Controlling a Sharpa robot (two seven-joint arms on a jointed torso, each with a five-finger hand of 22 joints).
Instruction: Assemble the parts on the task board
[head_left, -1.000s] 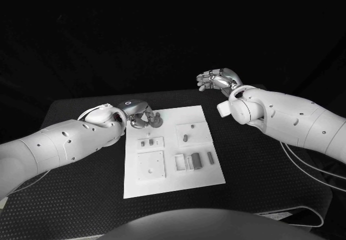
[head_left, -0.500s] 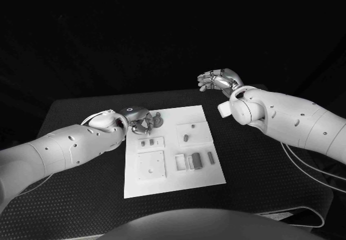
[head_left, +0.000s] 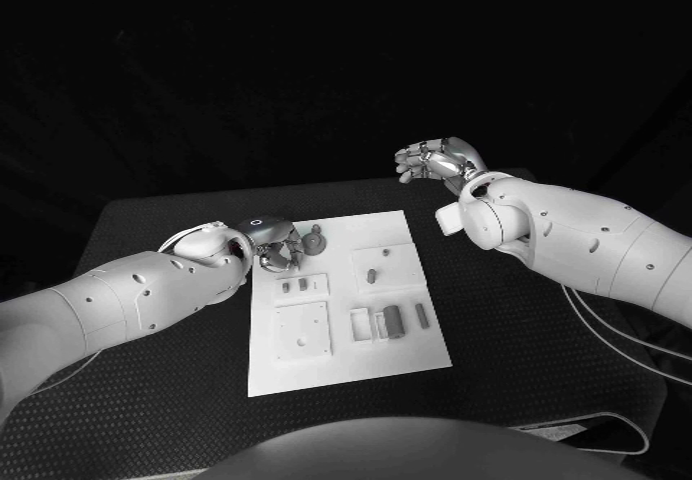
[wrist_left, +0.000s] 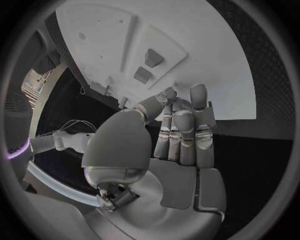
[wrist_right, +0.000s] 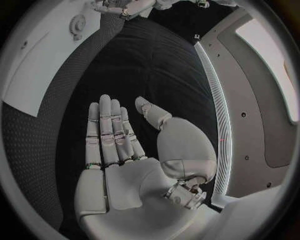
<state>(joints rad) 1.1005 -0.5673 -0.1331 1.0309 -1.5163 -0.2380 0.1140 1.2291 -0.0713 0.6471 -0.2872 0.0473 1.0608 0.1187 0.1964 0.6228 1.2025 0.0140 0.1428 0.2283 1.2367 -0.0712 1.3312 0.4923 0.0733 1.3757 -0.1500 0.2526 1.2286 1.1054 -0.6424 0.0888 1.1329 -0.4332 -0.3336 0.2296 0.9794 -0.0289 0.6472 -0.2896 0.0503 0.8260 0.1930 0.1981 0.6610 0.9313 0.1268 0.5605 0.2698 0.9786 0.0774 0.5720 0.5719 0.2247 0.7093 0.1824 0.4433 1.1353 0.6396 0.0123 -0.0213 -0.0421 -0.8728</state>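
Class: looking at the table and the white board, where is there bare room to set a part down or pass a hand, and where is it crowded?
Free: the black table left of the task board, the table right of it under the right arm, and the board's bare near strip. Crowded: the board's far left corner, where the left hand sits by a round part, and the middle with its blocks.

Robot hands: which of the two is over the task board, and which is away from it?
The left robot hand is at the task board's far corner; the right robot hand hangs clear of the board.
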